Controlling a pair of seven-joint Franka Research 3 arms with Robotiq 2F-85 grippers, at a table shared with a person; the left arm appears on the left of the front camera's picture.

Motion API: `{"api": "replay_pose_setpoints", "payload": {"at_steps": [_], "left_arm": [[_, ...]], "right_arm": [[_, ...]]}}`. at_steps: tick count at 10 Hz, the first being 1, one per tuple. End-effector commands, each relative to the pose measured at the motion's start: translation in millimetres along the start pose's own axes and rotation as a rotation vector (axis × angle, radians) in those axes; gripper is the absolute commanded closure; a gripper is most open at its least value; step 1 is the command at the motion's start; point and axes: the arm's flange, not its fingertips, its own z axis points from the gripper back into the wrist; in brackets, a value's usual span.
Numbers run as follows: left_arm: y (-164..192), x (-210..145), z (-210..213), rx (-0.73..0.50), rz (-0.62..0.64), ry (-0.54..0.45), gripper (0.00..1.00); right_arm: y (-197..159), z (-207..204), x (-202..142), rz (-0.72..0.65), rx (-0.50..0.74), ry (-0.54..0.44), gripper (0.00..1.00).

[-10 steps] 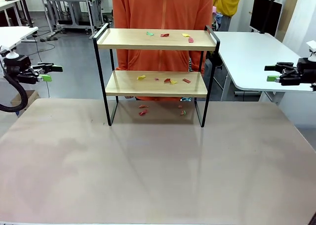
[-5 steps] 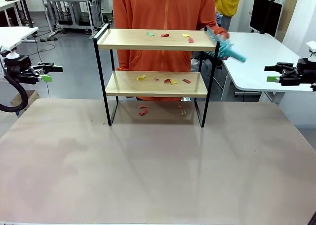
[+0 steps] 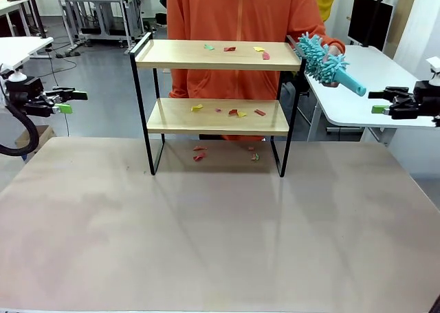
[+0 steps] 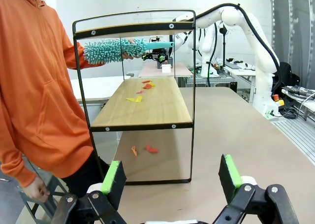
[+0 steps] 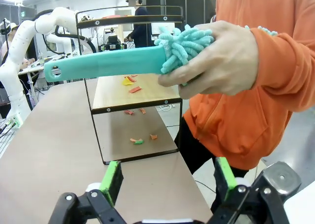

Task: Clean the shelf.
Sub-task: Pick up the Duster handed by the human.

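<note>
Light wood boards in a thin black metal frame identify the shelf [image 3: 216,86]. You will find it upright at the far middle of the tabletop [image 3: 220,237], directly in front of a person in an orange hoodie [image 3: 237,17]. Both tiers are level, and the raised black end rails stand at either end of the upper board.

Coloured paper scraps [image 3: 229,49] lie scattered on the upper board. More scraps lie on the lower board and on the tabletop beneath the shelf.

Note the teal microfibre duster [image 3: 326,64]. The person's hand [image 5: 216,61] grips it at the fluffy head, with the flat handle pointing away from the person. From the front, the head sits just beside the shelf's right end rail at upper-board height. You cannot tell from the views whether it touches the rail.

Check the left gripper [image 3: 74,100]. It hangs off the left side of the tabletop, well apart from the shelf. Its wrist view shows the jaws released and spread wide, with nothing between the green pads [image 4: 112,180]. The shelf appears end-on ahead of it.

Check the right gripper [image 3: 377,101]. It hangs off the right side, near a white side table [image 3: 350,86]. Its jaws are likewise released and grasp nothing. In its wrist view the duster handle sits above and beyond the pads, apart from them.
</note>
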Motion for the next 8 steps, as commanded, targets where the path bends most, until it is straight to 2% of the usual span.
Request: {"api": "replay_pose_setpoints", "payload": {"at_steps": [1,7,8], "left_arm": [[-1,1,-1,-0.005,0.001,0.003,0.00],[-1,1,-1,-0.005,0.001,0.003,0.00],[-1,1,-1,-0.005,0.001,0.003,0.00]], "right_arm": [[2,-1,3,0.001,-0.002,-0.004,0.00],[0,0,0,0.000,0.000,0.000,0.00],[4,6,24,-0.068,-0.052,0.124,0.00]]}}
